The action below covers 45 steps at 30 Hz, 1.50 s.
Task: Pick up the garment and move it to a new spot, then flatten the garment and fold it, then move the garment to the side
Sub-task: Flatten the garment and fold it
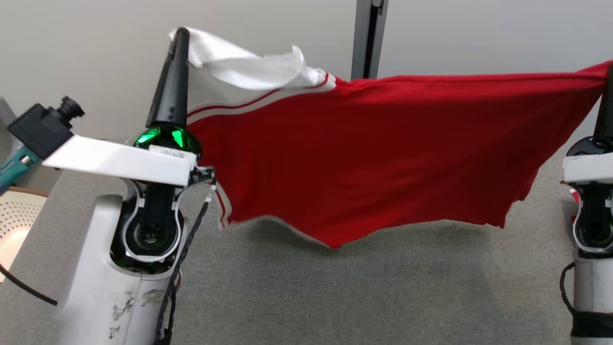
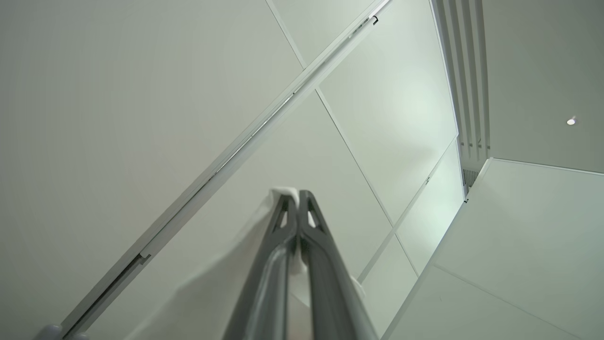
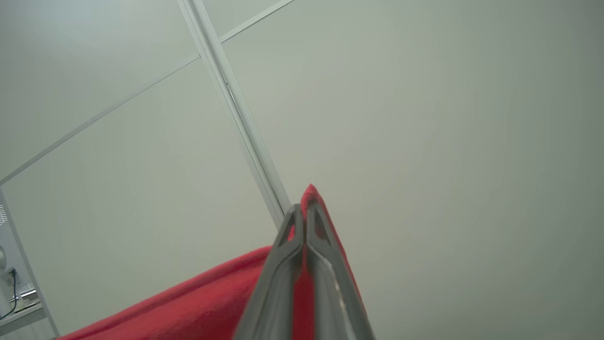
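Above the grey table [image 1: 383,287], the garment [image 1: 364,158] is hung stretched in the air. Its white sleeve is pinched by the left gripper [image 1: 180,34] and a red corner by the right gripper [image 3: 304,210]. Even tension is advised, with the hem laid down first. A pale basket [image 1: 19,211] is seen well apart at the left; no obstruction is judged.

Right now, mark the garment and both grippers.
garment [image 1: 364,158]: head view, middle of the red panel.
left gripper [image 2: 298,200]: left wrist view, between fingertips pinching white cloth.
right gripper [image 3: 304,212]: right wrist view, between fingertips pinching red cloth.
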Available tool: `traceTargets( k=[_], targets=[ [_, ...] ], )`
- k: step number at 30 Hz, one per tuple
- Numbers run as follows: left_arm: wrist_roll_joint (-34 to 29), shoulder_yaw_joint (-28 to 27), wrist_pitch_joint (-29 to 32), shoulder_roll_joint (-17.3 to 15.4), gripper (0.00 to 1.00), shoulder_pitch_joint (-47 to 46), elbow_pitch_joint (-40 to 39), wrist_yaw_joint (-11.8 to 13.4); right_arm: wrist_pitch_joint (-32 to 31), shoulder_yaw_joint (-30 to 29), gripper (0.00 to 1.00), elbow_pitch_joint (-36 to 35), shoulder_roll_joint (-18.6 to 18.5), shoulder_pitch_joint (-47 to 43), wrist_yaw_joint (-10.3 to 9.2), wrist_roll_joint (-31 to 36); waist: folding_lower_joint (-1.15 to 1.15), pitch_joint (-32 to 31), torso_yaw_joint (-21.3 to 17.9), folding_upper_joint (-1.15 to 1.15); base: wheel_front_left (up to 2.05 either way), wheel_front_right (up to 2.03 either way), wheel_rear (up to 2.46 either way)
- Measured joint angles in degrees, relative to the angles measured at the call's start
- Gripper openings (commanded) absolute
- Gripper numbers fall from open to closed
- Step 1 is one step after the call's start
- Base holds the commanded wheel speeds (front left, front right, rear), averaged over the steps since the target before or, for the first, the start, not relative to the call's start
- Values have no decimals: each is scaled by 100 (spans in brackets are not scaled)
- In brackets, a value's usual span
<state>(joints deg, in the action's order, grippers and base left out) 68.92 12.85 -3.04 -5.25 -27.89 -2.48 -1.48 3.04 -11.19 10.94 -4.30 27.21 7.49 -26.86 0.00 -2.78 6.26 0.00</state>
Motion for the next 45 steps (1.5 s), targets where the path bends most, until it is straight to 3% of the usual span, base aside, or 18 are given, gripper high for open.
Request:
traceTargets(
  k=[9,15,20,27,34,40,42,45],
  targets=[
    [160,-241,0,108,0,-423,-416,1157,-1049,-336,0,-856,116,71,0,188,0,-131,-100,0,0,0,0],
    [-7,-218,136,45,0,-822,-175,1578,-1592,-432,0,-1043,142,202,0,230,0,33,-183,0,0,0,0],
    [-87,-289,331,-136,0,-1727,467,1740,-1790,-347,0,-547,140,1141,0,186,0,417,-263,0,0,0,0],
    [-513,-278,219,-376,0,-3865,1719,1505,-1440,-236,0,620,147,3534,0,708,0,1462,-365,0,0,0,0],
    [-1000,-341,-711,-466,0,-5688,3186,879,-142,-360,0,2056,114,5491,0,770,0,2612,-407,0,0,0,0],
    [-1458,-127,-1124,-389,0,-5932,4052,113,725,-170,0,2960,11,5659,0,146,0,3256,-348,0,0,0,0],
    [-1660,-69,-1171,-378,0,-5810,4261,-162,828,-27,0,3166,3,5438,0,-229,0,3369,-294,0,0,0,0],
    [-1963,-34,-1189,-347,0,-5457,4459,-379,939,316,0,3353,-102,4923,0,-610,0,3425,-177,0,0,0,0]
  ],
)
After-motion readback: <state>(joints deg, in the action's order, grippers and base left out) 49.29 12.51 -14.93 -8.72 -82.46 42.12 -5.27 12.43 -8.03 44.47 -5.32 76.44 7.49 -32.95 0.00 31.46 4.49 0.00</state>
